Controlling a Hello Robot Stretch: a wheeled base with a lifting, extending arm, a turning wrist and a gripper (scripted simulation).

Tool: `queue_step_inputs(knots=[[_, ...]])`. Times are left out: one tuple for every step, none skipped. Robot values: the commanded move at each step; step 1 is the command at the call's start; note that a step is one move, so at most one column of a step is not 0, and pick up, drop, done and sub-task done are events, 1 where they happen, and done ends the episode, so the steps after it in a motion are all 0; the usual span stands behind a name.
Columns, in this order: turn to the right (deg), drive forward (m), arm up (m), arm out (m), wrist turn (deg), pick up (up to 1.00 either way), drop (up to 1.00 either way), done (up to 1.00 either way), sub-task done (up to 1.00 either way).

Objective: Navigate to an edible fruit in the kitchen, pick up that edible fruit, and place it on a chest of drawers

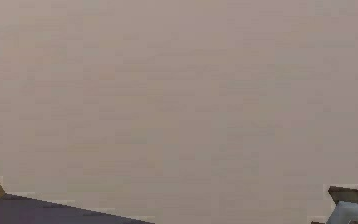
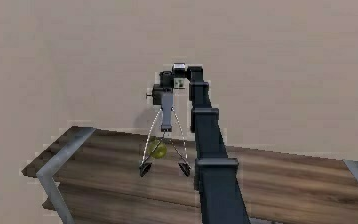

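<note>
Pick-up is judged in hand: the claw (image 2: 164,169) is seen at a green fruit (image 2: 159,151) on the desk (image 2: 97,160). It is not grasped. A clean grasp is called for next.

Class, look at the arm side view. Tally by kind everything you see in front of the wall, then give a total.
Wooden table: 1
Small round yellow-green thing: 1
Arm: 1
Pincer: 1
Total: 4

Plain indoor room, beige wall (image 1: 177,90), wooden tabletop (image 2: 102,160) (grey-framed)
</note>
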Motion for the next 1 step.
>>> queue_step_inputs(knots=[[0.0, 0.0, 0.0, 0.0, 45.0, 0.0, 0.0, 0.0, 0.0]])
